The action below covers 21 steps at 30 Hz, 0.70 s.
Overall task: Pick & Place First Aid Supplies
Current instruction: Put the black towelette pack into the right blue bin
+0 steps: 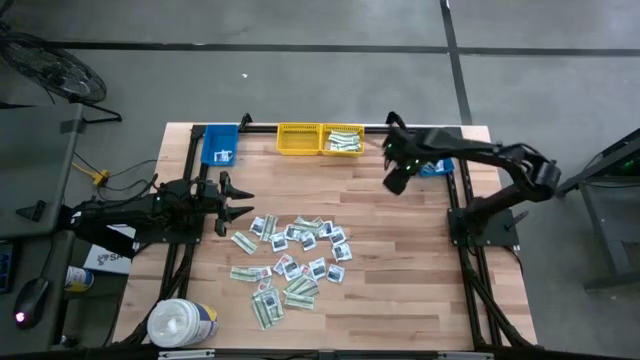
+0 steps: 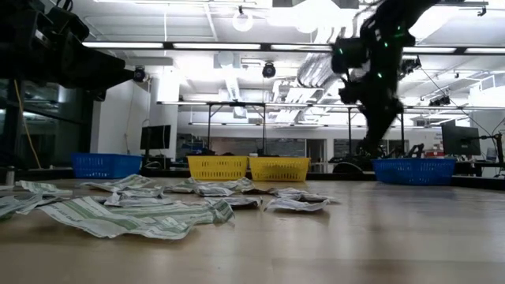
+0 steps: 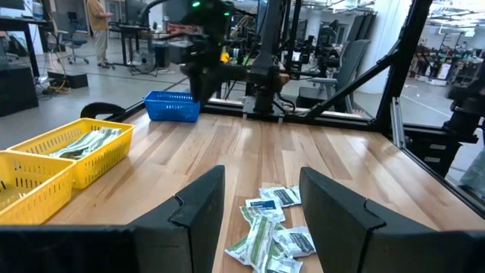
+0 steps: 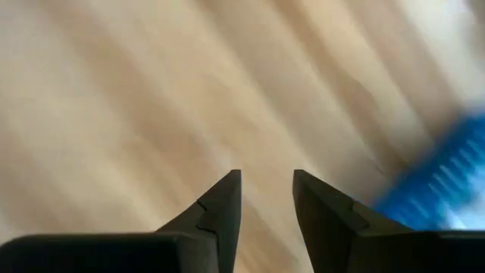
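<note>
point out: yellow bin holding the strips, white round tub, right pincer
Yellow plastic bin with pale green-white strips point(image 1: 343, 151), high view, near rim.
Big white round tub point(image 1: 176, 322), high view, middle of lid.
Right pincer point(image 4: 267, 193), right wrist view, between open fingertips.

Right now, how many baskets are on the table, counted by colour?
Yellow baskets: 2, one beside the other at the back edge.
Blue baskets: 2, one at the back left and one at the back right, partly hidden under the right arm.
Total: 4 baskets.
</note>
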### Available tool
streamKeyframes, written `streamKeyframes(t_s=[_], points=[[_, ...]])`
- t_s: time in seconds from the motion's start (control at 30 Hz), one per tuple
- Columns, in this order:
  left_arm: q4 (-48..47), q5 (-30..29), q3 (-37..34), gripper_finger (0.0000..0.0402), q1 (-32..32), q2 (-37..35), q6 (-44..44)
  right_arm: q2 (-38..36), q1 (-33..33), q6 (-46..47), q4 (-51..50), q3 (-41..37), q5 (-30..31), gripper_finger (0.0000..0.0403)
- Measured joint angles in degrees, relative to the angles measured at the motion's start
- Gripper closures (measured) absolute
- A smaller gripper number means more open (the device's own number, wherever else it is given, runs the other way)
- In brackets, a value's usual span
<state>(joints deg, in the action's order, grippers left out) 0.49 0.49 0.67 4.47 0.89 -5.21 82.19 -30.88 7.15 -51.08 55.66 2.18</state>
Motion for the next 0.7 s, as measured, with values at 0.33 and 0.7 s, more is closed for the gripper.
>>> streamKeyframes(t_s=[0.33, 0.7], points=[[0.0, 0.0, 0.0, 0.0229, 0.0, 0.0, 0.0, 2.3, 18.6, -13.9, 15.8, 0.0, -5.5, 0.0289], [0.0, 0.0, 0.0, 0.0229, 0.0, 0.0, 0.0, 14.2, 25.0, -12.8, 28.5, 0.2, -7.0, 0.0289]])
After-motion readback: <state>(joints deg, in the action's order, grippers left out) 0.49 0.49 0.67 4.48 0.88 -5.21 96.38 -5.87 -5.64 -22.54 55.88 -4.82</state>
